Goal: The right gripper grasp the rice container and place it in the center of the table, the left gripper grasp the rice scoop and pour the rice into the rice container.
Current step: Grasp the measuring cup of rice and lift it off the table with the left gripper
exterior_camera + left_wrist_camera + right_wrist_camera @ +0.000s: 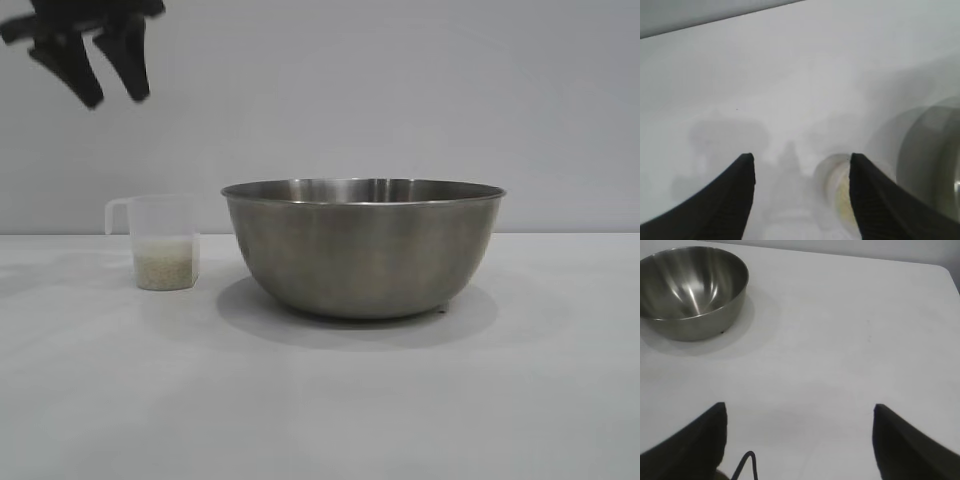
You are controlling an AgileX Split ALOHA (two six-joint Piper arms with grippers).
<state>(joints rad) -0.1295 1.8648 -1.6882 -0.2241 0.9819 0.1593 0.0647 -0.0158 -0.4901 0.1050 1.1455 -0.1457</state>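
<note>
Fingers of the left gripper (100, 70) spread apart, nothing between them; seen in the exterior view high above the counter (320, 420), up over the rice scoop (160, 243) and clear of it; both dark fingers point downward and slant slightly

Left wrist view: the two fingers (715, 205) frame bare counter; rice scoop (837, 192) sits just inside the far finger, blurred, its rim a pale ring; edge of the rice container (935, 165) shows beyond that, also blurred

Fingers of the right gripper (799, 440) spread wide, holding nothing; in the right wrist view they hang above open counter (840, 340), well apart from the rice container (692, 290); a thin dark cable loop shows near one finger

Rice container (363, 250): large steel bowl, upright, standing about mid-counter in the exterior view; thin rim, brushed grey sides; interior looks bare in the right wrist view, only reflections on the metal

Rice scoop: small translucent cup, upright on the counter just beside the bowl, on the left arm's side, a narrow gap between them, not touching; handle near the rim points away from the bowl

Rice (163, 265): pale cream grains filling the lower part of the scoop, level; none visible on the counter around it
</note>
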